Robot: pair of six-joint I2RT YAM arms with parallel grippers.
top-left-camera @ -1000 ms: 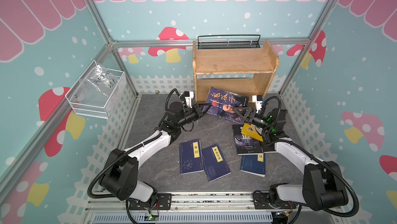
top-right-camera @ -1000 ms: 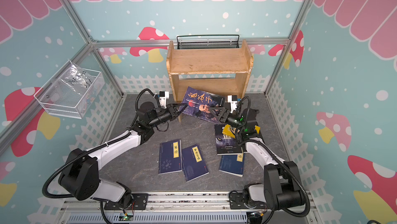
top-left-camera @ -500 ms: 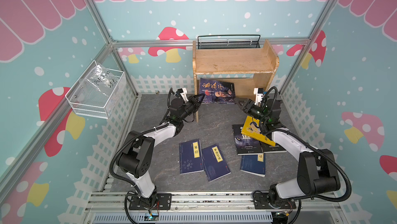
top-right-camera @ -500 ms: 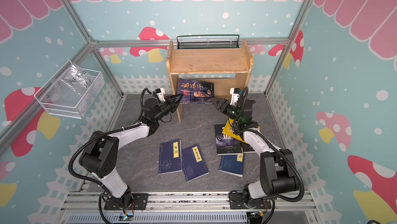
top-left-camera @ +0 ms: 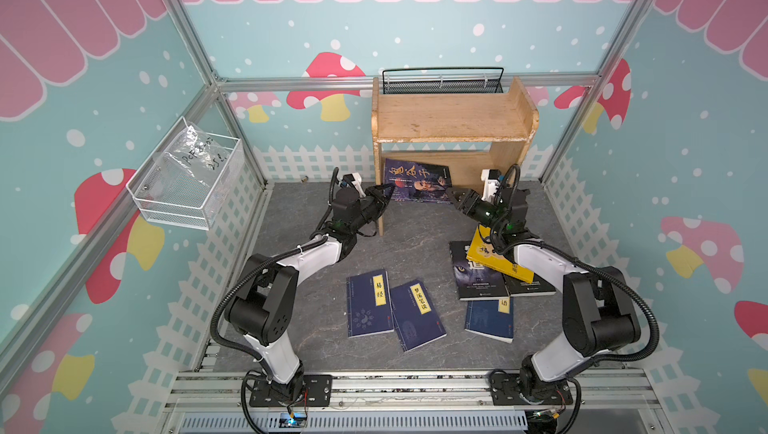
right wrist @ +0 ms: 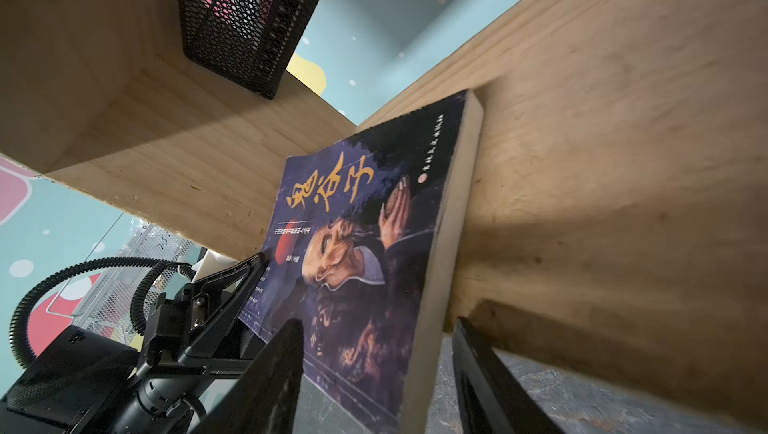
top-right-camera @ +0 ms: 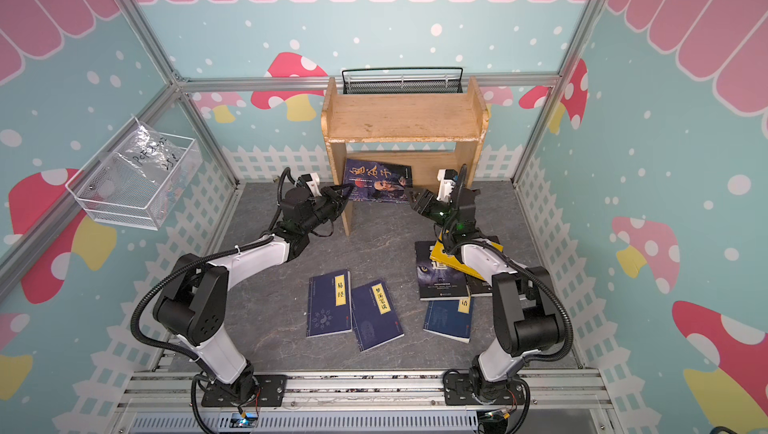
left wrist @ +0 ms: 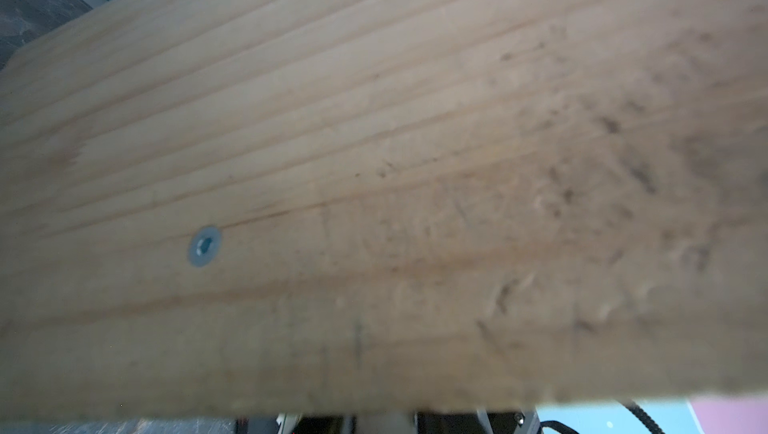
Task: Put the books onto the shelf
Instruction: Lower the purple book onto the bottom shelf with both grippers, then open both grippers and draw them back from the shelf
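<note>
Held in mid-air 1 second ago, the portrait book [top-left-camera: 415, 180] now lies on the lower tier of the shelf [top-left-camera: 453, 120] in both top views, its front edge overhanging. The left gripper [top-left-camera: 384, 194] and right gripper [top-left-camera: 455, 199] flank it. The other books [top-left-camera: 409, 315] wait on the table [top-left-camera: 415, 228]. The left wrist view shows only shelf wood, so that gripper's opening cannot be told. In the right wrist view the right jaws stand apart, clamping nothing.
</note>
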